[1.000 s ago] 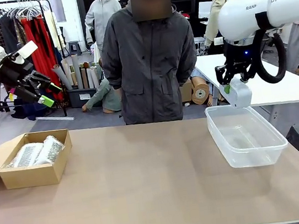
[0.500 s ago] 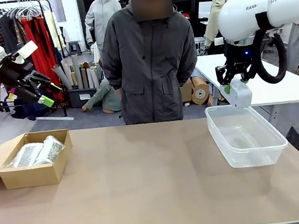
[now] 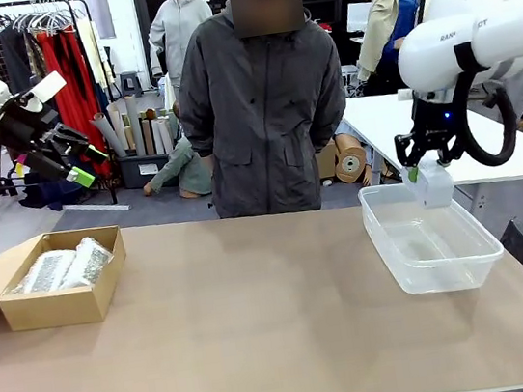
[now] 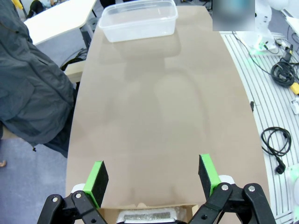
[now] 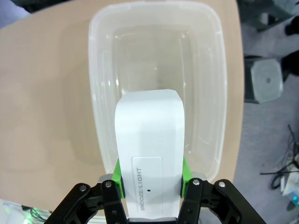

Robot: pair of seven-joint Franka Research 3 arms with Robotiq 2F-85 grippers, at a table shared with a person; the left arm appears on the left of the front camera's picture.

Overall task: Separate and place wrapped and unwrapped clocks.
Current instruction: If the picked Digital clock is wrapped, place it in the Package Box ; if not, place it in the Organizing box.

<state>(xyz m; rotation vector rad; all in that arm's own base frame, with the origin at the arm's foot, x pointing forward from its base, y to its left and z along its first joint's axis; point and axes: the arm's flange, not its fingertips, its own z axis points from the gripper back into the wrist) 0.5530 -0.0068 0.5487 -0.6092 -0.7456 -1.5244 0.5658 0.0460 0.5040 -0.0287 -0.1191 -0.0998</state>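
Fingers of the right gripper [image 5: 150,179] pinch the bare clock [image 5: 150,154] by its flat sides above the tub [image 5: 210,56], probably a light, rigid, slick case, while the left gripper [image 4: 152,175] gapes empty.

Bright, even indoor light falls from overhead, leaving only soft, pale shadows on the brown table [image 3: 276,301]. The clear tub [image 5: 154,88] under the right gripper [image 5: 150,179] carries faint white glints along its rim. Both wrist views bend straight lines near their edges. The front view is sharp, its background slightly soft.
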